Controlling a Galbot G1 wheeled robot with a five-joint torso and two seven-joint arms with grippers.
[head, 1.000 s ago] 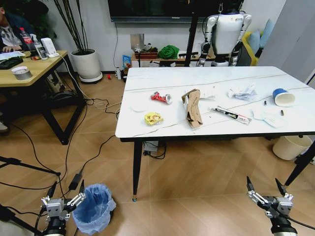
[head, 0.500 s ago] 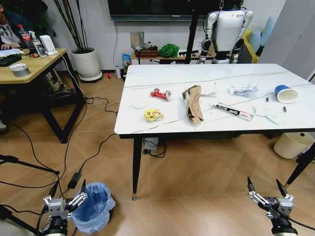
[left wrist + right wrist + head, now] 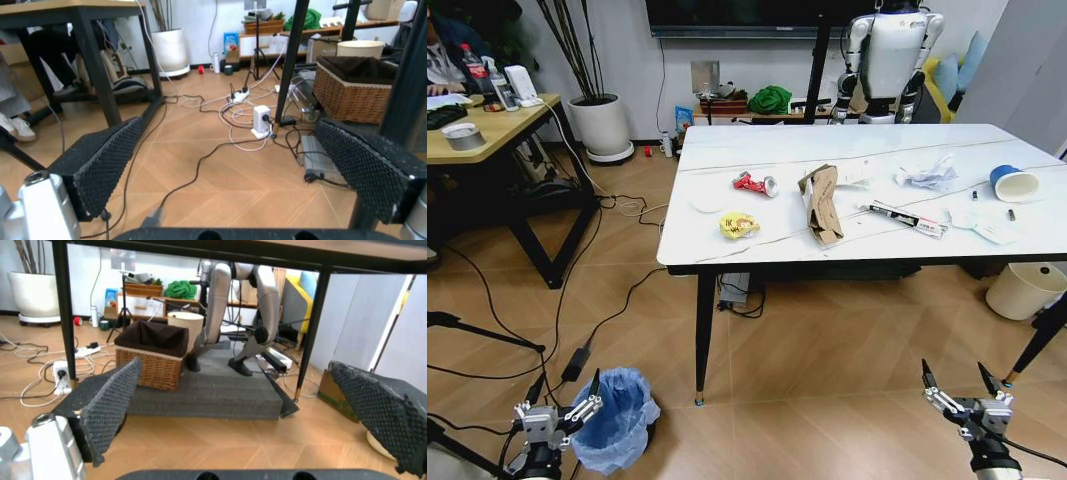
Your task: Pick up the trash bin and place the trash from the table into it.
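Observation:
The trash bin (image 3: 617, 418), lined with a crinkled blue bag, stands on the floor at the lower left. My left gripper (image 3: 564, 386) hovers open just beside it on its left; its pads (image 3: 100, 165) stand wide apart with nothing between them. Low at the right, my right gripper (image 3: 953, 370) is open too, pads (image 3: 107, 407) spread. On the white table (image 3: 777, 245) lies the trash: a red can (image 3: 754, 183), a yellow wrapper (image 3: 739, 226), brown cardboard (image 3: 821, 203), crumpled white paper (image 3: 927, 173), a blue-and-white cup (image 3: 1013, 183) and white sheets (image 3: 987, 225).
A cream bin (image 3: 1025, 290) stands under the table's right end. A tan desk (image 3: 487, 130) and floor cables (image 3: 577, 330) lie to the left. A plant pot (image 3: 602, 128) and a humanoid robot (image 3: 889, 55) stand behind. A wicker basket (image 3: 152, 355) sits behind the table.
The whole head picture has shifted a little, so the camera moved. Both grippers stay open and low, the left one still beside the trash bin.

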